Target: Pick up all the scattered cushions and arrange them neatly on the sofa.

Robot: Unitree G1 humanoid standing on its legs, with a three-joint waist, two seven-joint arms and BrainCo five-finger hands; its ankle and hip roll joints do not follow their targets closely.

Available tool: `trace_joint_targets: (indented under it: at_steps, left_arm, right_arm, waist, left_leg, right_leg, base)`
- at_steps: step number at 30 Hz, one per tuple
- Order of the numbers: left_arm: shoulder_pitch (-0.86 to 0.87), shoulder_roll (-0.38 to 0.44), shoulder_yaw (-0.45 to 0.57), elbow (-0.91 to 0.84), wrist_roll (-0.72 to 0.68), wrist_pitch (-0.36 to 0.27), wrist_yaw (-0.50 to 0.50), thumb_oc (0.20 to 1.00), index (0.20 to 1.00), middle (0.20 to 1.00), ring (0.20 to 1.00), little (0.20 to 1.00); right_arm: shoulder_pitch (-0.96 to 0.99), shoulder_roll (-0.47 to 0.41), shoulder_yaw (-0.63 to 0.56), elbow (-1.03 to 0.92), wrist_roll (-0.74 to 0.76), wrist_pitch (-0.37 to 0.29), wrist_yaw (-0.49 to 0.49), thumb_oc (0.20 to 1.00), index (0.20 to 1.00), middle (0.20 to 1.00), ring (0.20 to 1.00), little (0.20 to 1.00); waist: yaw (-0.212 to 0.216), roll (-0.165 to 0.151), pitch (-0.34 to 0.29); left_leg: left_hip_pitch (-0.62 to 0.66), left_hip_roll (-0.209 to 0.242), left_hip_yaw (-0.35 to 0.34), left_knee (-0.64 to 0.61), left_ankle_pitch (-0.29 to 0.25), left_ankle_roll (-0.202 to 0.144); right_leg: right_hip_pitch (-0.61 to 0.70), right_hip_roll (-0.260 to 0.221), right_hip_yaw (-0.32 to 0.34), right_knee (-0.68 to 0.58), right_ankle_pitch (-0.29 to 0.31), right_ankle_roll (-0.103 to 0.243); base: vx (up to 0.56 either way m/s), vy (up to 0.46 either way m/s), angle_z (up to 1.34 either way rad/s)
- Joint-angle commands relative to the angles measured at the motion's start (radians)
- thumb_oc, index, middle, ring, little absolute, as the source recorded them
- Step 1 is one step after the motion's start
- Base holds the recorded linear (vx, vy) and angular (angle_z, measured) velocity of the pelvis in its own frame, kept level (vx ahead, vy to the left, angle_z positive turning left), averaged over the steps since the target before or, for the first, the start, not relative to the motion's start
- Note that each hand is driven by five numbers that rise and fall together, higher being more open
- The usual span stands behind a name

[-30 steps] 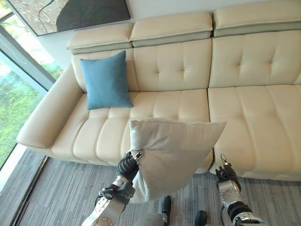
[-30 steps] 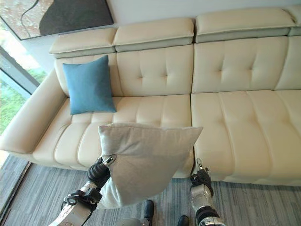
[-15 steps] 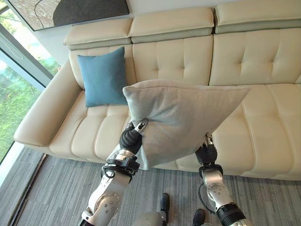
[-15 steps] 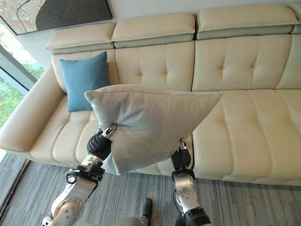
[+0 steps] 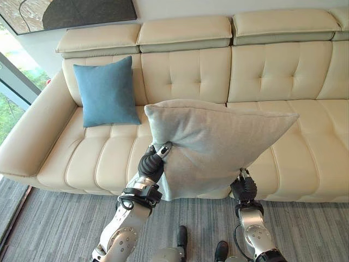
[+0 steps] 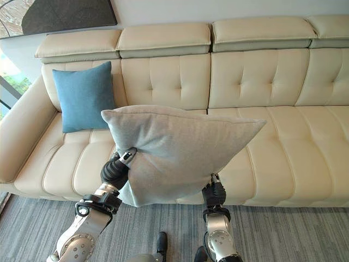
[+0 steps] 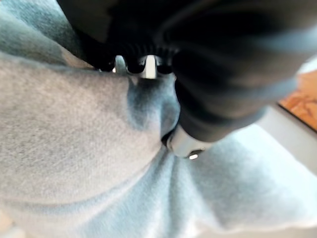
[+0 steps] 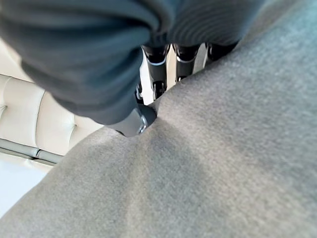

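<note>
A large grey cushion (image 5: 215, 143) hangs in front of the cream sofa's (image 5: 283, 71) middle seat, held between both hands. My left hand (image 5: 151, 164) grips its lower left edge; in the left wrist view the thumb (image 7: 187, 144) and fingers (image 7: 148, 65) pinch the grey cloth (image 7: 74, 144). My right hand (image 5: 244, 188) holds the lower right edge, thumb (image 8: 134, 121) on the cushion's (image 8: 223, 163) face and fingers (image 8: 158, 74) behind it. A blue cushion (image 5: 106, 91) stands upright on the left seat against the backrest.
The sofa's middle and right seats (image 6: 305, 142) are bare. Its left armrest (image 5: 30, 144) is beside a window. A dark picture (image 5: 76, 10) hangs on the wall above. Grey striped carpet (image 5: 54, 229) lies in front of the sofa.
The grey cushion has risen from the sofa's front edge to seat height. My right hand has come up and taken its lower right edge. The camera has also shifted.
</note>
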Motion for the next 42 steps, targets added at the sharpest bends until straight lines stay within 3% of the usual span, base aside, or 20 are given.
trace_joint_targets:
  at_steps: [1,5,9,13,19,20,21,22,24,26,27,28,29,31,34,35,39,40,42]
  left_arm:
    - [-0.017,-0.012,0.001,0.033,0.141,-0.052,0.009,0.200,0.200,0.200,0.200,0.200]
    - [-0.022,-0.005,0.033,0.135,0.303,-0.061,0.034,0.200,0.200,0.200,0.200,0.200]
    - [-0.051,-0.007,0.018,0.189,0.374,-0.061,0.054,0.200,0.200,0.200,0.200,0.200]
    - [-0.073,-0.011,-0.003,0.222,0.409,-0.052,0.052,0.200,0.200,0.200,0.200,0.200]
    - [-0.111,-0.025,-0.027,0.272,0.410,-0.051,0.073,0.200,0.200,0.200,0.200,0.200]
    - [-0.151,-0.033,-0.045,0.309,0.407,-0.055,0.106,0.200,0.200,0.200,0.200,0.200]
    - [-0.152,-0.034,-0.045,0.310,0.407,-0.055,0.106,0.200,0.200,0.200,0.200,0.200]
    - [-0.173,-0.036,-0.050,0.326,0.417,-0.059,0.117,0.200,0.200,0.200,0.200,0.200]
    - [-0.182,-0.039,-0.057,0.331,0.419,-0.060,0.124,0.200,0.200,0.200,0.200,0.200]
    - [-0.192,-0.046,-0.055,0.349,0.432,-0.062,0.130,0.200,0.200,0.200,0.200,0.200]
    - [-0.199,-0.048,-0.049,0.351,0.424,-0.064,0.134,0.200,0.200,0.200,0.200,0.200]
    - [-0.199,-0.048,-0.049,0.352,0.424,-0.064,0.134,0.200,0.200,0.200,0.200,0.200]
    - [-0.218,-0.057,-0.042,0.368,0.428,-0.062,0.145,0.200,0.200,0.200,0.200,0.200]
    - [-0.226,-0.061,-0.042,0.381,0.436,-0.067,0.150,0.200,0.200,0.200,0.200,0.200]
    - [-0.229,-0.080,-0.047,0.398,0.433,-0.077,0.142,0.200,0.200,0.200,0.200,0.200]
    - [-0.233,-0.088,-0.057,0.399,0.420,-0.077,0.133,0.200,0.200,0.200,0.200,0.200]
    - [-0.231,-0.100,-0.061,0.412,0.401,-0.081,0.124,0.200,0.200,0.200,0.200,0.200]
    - [-0.231,-0.100,-0.061,0.413,0.401,-0.081,0.124,0.200,0.200,0.200,0.200,0.200]
    - [-0.236,-0.098,-0.067,0.411,0.395,-0.087,0.121,0.200,0.200,0.200,0.200,0.200]
  right_arm:
    - [-0.098,0.014,0.082,-0.205,-0.355,0.024,0.009,0.200,0.200,0.200,0.200,0.200]
    - [-0.071,-0.097,0.030,-0.304,-0.706,0.064,-0.085,0.200,0.200,0.200,0.200,0.200]
    - [-0.054,-0.126,0.009,-0.319,-0.855,0.091,-0.128,0.200,0.200,0.200,0.200,0.200]
    - [-0.049,-0.138,0.002,-0.318,-0.921,0.115,-0.137,0.200,0.200,0.200,0.200,0.200]
    - [-0.046,-0.107,0.004,-0.279,-0.884,0.128,-0.142,0.200,0.200,0.200,0.200,0.200]
    - [-0.043,-0.084,0.007,-0.261,-0.865,0.118,-0.155,0.200,0.200,0.200,0.200,0.200]
    - [-0.044,-0.084,0.007,-0.261,-0.865,0.117,-0.155,0.200,0.200,0.200,0.200,0.200]
    - [-0.049,-0.079,0.008,-0.254,-0.870,0.118,-0.164,0.200,0.200,0.200,0.200,0.200]
    - [-0.052,-0.074,0.013,-0.248,-0.871,0.116,-0.165,0.200,0.200,0.200,0.200,0.200]
    - [-0.061,-0.069,0.014,-0.232,-0.873,0.117,-0.179,0.200,0.200,0.200,0.200,0.200]
    - [-0.075,-0.071,0.016,-0.221,-0.864,0.115,-0.192,0.200,0.200,0.200,0.200,0.200]
    - [-0.076,-0.071,0.016,-0.221,-0.864,0.115,-0.192,0.200,0.200,0.200,0.200,0.200]
    - [-0.081,-0.073,0.019,-0.222,-0.875,0.120,-0.206,0.200,0.200,0.200,0.200,0.200]
    - [-0.074,-0.076,0.018,-0.215,-0.886,0.123,-0.213,0.200,0.200,0.200,0.200,0.200]
    - [-0.065,-0.084,0.025,-0.198,-0.880,0.123,-0.200,0.200,0.200,0.200,0.200,0.200]
    - [-0.063,-0.089,0.014,-0.203,-0.866,0.122,-0.202,0.200,0.200,0.200,0.200,0.200]
    - [-0.056,-0.099,0.015,-0.205,-0.830,0.108,-0.195,0.200,0.200,0.200,0.200,0.200]
    - [-0.056,-0.099,0.015,-0.205,-0.830,0.108,-0.195,0.200,0.200,0.200,0.200,0.200]
    - [-0.054,-0.104,0.020,-0.213,-0.817,0.105,-0.188,0.200,0.200,0.200,0.200,0.200]
  waist:
    - [-0.007,-0.059,-0.049]
    - [-0.014,-0.086,-0.057]
    - [-0.018,-0.104,-0.061]
    - [-0.017,-0.119,-0.065]
    - [-0.024,-0.142,-0.065]
    - [-0.038,-0.131,-0.040]
    - [-0.037,-0.132,-0.041]
    - [-0.048,-0.122,-0.019]
    - [-0.052,-0.120,-0.013]
    - [-0.057,-0.116,-0.005]
    - [-0.056,-0.121,0.001]
    - [-0.056,-0.119,0.002]
    - [-0.067,-0.134,0.012]
    - [-0.074,-0.137,0.009]
    - [-0.080,-0.135,-0.020]
    - [-0.090,-0.124,-0.034]
    - [-0.101,-0.120,-0.037]
    - [-0.102,-0.119,-0.037]
    - [-0.093,-0.132,-0.019]
  left_leg:
    - [0.121,-0.014,0.067,-0.002,-0.144,-0.026]
    - [0.130,-0.010,0.078,-0.002,-0.156,-0.011]
    - [0.140,-0.012,0.088,-0.002,-0.167,0.003]
    - [0.151,-0.015,0.099,-0.002,-0.178,0.014]
    - [0.170,-0.033,0.097,-0.002,-0.199,0.039]
    - [0.181,-0.036,0.089,-0.002,-0.209,0.062]
    - [0.180,-0.037,0.090,-0.002,-0.209,0.062]
    - [0.191,-0.038,0.094,-0.002,-0.215,0.077]
    - [0.194,-0.040,0.095,-0.002,-0.217,0.078]
    - [0.206,-0.035,0.103,-0.002,-0.221,0.068]
    - [0.210,-0.041,0.113,-0.002,-0.224,0.064]
    - [0.212,-0.039,0.113,-0.002,-0.224,0.064]
    - [0.238,-0.045,0.116,-0.002,-0.238,0.051]
    - [0.253,-0.043,0.111,-0.002,-0.246,0.045]
    - [0.285,-0.032,0.099,-0.002,-0.261,0.033]
    - [0.301,-0.015,0.091,-0.002,-0.240,0.020]
    - [0.249,0.009,0.076,0.212,-0.161,-0.028]
    - [0.248,0.010,0.075,0.216,-0.163,-0.028]
    - [0.168,0.002,0.058,0.392,-0.119,-0.046]
  right_leg:
    - [0.020,-0.033,0.064,-0.006,-0.088,0.075]
    - [0.014,-0.027,0.095,-0.006,-0.083,0.081]
    - [0.014,-0.025,0.115,-0.006,-0.074,0.088]
    - [0.017,-0.028,0.130,-0.006,-0.066,0.096]
    - [0.043,-0.045,0.135,-0.006,-0.046,0.110]
    - [-0.020,-0.063,0.145,0.146,-0.053,0.115]
    - [-0.025,-0.065,0.147,0.154,-0.056,0.116]
    - [-0.094,-0.078,0.157,0.298,-0.041,0.123]
    - [-0.133,-0.073,0.179,0.354,-0.043,0.124]
    - [-0.178,-0.033,0.206,0.287,-0.048,0.108]
    - [-0.193,-0.030,0.199,0.195,-0.005,0.109]
    - [-0.188,-0.028,0.198,0.187,-0.001,0.108]
    - [-0.211,-0.008,0.185,0.019,0.056,0.132]
    - [-0.208,-0.006,0.187,0.014,0.054,0.136]
    - [-0.165,0.001,0.181,0.016,0.045,0.113]
    - [-0.147,0.013,0.179,0.023,0.021,0.093]
    - [-0.073,0.029,0.174,0.012,-0.025,0.049]
    - [-0.072,0.029,0.173,0.011,-0.025,0.048]
    - [-0.030,0.026,0.172,-0.006,-0.034,0.030]
  base:
    - [-0.01,0.023,-0.07]
    - [0.00,0.049,-0.23]
    - [-0.01,0.072,-0.24]
    - [-0.01,0.084,-0.19]
    - [0.01,0.182,-0.17]
    - [-0.03,0.165,0.07]
    - [-0.05,0.260,0.02]
    - [-0.01,0.124,-0.02]
    - [0.01,0.074,-0.02]
    - [0.10,-0.023,-0.09]
    - [0.11,-0.038,-0.05]
    - [0.27,-0.148,-0.03]
    - [0.31,-0.167,0.00]
    - [0.33,-0.163,0.04]
    - [0.38,-0.176,0.34]
    - [0.38,-0.203,0.32]
    - [0.34,-0.220,0.36]
    - [0.16,-0.141,0.11]
    - [0.17,-0.180,-0.03]
